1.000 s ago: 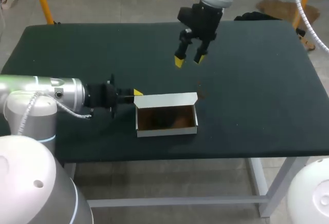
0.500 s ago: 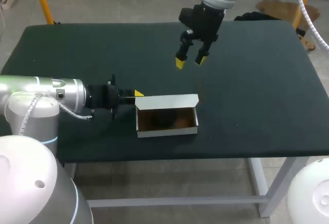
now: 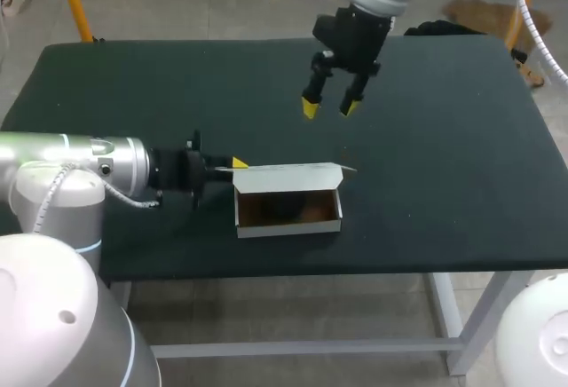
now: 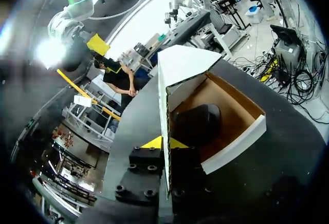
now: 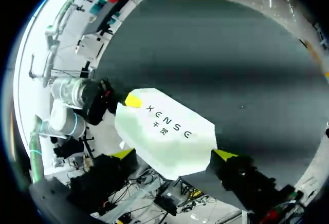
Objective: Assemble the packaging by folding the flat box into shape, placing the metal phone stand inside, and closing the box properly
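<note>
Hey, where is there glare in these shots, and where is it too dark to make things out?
Left wrist view: a bright flare whites out the area beside the right arm. Right wrist view: the box lid is washed out, and dark bands cross the table. Head view: the inside of the box is shadowed, so the stand barely shows.

Box mouth part covered, left end blocked.
Lid [image 3: 288, 170] leans over the box [image 3: 288, 218], opening left toward the front; stand [image 4: 198, 124] takes up the inside floor. Left gripper [image 3: 236, 163] pinches the lid at the box's left end. Right gripper [image 3: 328, 106] hangs behind, fingers apart. Wide desk [image 3: 444, 138] stretch right of the box.
</note>
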Controlling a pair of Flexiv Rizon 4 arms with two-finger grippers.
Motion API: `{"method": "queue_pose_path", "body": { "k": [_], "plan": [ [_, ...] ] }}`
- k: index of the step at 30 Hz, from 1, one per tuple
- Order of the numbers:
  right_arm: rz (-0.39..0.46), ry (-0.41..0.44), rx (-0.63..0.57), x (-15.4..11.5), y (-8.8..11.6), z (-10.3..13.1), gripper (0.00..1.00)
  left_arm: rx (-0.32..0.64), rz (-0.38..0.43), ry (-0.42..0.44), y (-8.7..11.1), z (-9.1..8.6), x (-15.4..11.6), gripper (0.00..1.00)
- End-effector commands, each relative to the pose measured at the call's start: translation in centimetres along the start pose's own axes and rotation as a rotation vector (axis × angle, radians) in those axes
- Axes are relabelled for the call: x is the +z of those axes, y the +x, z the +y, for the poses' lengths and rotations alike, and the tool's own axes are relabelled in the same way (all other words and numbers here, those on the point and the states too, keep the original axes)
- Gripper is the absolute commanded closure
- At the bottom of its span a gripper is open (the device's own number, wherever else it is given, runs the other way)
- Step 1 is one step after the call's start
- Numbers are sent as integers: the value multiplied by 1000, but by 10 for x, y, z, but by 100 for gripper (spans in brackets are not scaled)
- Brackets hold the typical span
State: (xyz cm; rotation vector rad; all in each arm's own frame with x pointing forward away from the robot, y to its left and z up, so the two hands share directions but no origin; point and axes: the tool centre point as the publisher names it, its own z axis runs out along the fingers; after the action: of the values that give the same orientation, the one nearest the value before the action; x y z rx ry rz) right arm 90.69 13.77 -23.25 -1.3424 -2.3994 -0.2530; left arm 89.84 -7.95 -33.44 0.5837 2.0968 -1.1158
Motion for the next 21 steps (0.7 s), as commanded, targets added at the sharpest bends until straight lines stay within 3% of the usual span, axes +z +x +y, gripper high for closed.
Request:
{"method": "queue_pose_path", "body": {
  "k": [1,8,21],
  "plan": [
    [52,48,112,-2,-7,2,0,15,-35,-9,9,-5,-3,100],
    [83,95,293,7,-9,-10,0,51,-43,-27,14,-6,-1,100],
    [107,113,458,23,-10,-27,0,100,-60,-37,18,-6,0,100]
  ]
}}
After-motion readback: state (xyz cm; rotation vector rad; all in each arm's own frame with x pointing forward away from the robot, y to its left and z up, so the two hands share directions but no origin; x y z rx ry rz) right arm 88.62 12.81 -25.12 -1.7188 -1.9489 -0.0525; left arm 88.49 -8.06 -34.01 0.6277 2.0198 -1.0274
